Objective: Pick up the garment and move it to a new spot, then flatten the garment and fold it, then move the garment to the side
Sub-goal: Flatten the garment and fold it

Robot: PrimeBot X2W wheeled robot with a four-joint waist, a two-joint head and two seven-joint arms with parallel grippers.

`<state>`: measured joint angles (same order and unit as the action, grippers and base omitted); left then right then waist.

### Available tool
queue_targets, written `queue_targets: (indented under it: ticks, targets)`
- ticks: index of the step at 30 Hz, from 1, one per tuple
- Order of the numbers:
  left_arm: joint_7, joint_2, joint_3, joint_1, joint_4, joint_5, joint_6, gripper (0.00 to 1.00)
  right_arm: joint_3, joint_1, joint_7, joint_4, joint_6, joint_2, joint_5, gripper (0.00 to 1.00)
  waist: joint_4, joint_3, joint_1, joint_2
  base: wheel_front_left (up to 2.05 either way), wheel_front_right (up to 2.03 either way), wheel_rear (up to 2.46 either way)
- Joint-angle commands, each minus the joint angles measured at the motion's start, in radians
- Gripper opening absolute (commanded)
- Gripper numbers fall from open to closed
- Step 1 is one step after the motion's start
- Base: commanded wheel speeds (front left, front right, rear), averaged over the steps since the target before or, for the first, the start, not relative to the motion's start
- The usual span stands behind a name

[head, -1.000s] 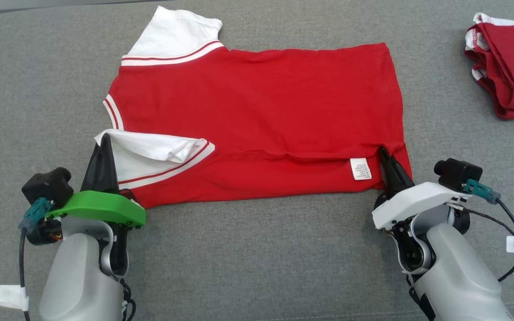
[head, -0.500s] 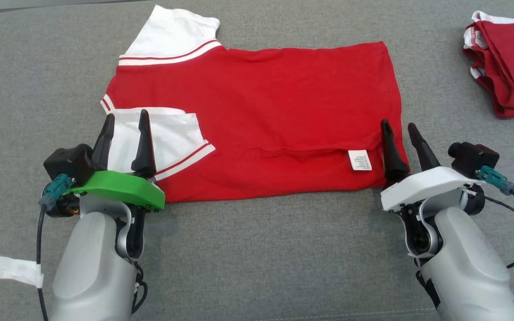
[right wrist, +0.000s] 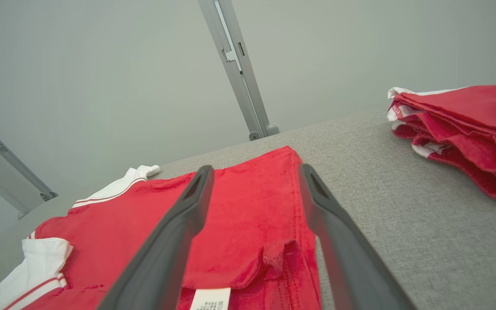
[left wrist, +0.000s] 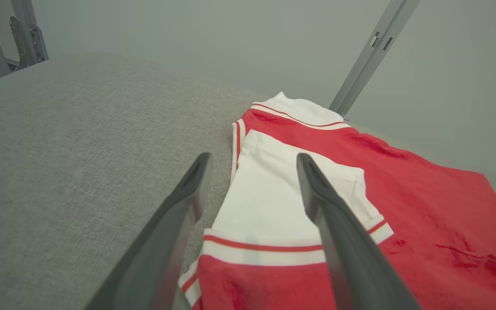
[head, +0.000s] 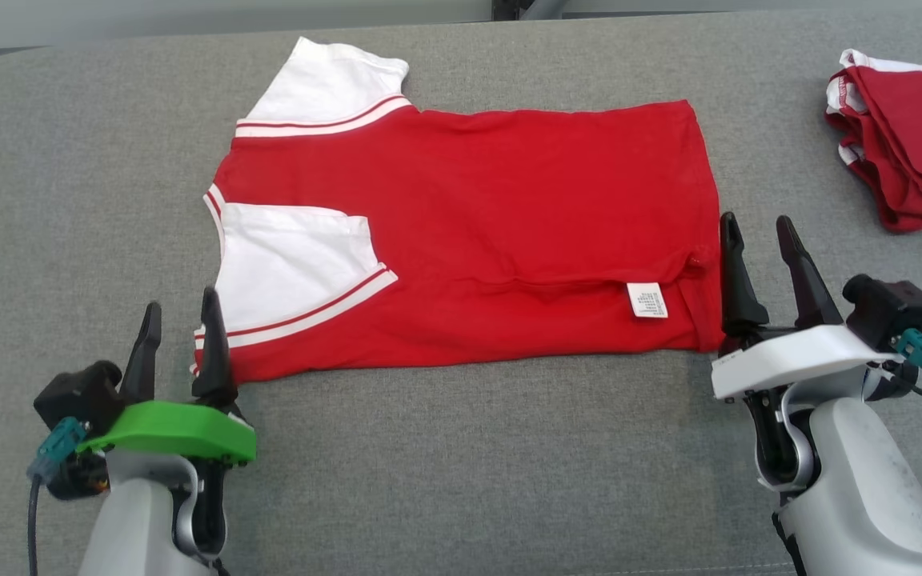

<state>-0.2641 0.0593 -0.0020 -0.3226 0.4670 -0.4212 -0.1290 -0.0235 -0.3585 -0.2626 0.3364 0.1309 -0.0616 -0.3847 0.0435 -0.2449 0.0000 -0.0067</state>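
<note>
The garment (head: 477, 216) is a red shirt with white sleeves, spread on the grey cushion with its near edge folded up over the body. A white sleeve (head: 293, 260) lies folded onto the red cloth, and a white label (head: 647, 300) shows at the fold's right end. My left gripper (head: 178, 320) stands open at the shirt's near left corner, holding nothing; the folded sleeve (left wrist: 269, 202) lies below and beyond its fingers (left wrist: 179, 215). My right gripper (head: 759, 232) stands open beside the shirt's right edge (right wrist: 291, 241), also empty.
A second red and white garment (head: 905, 152) lies crumpled at the far right of the cushion (head: 461, 464). Grey metal frame bars (right wrist: 239, 69) rise behind the cushion's far edge. Bare grey fabric stretches along the near side and the left.
Both grippers have opened and let go of the folded-over edge, then the left pulled back toward me and the right rose and moved off to the right. The sleeve now lies flat on the body. The head view has shifted slightly.
</note>
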Motion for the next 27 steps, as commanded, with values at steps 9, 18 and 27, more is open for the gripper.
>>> queue_targets:
  ticks: [9, 18, 27]
  targets:
    - [0.037, 0.006, 0.034, 0.098, 0.113, -0.027, 0.000, 1.00, 0.013, 0.132, 0.000, -0.063, 0.000, 0.008, 0.042, 1.00, -0.004, 0.057, 0.0000, 0.0067, 0.00, 0.00, 0.00]
    - [0.125, 0.018, 0.040, 0.049, 0.195, -0.082, -0.001, 1.00, -0.001, 0.152, 0.013, -0.085, 0.000, 0.010, 0.018, 1.00, -0.046, 0.043, 0.0000, 0.0067, 0.00, 0.00, 0.00]
    - [0.129, 0.025, 0.035, -0.001, 0.283, -0.095, 0.003, 0.00, -0.009, 0.152, 0.024, -0.070, 0.000, 0.010, 0.017, 1.00, -0.075, 0.024, 0.0000, 0.0067, 0.00, 0.00, 0.00]
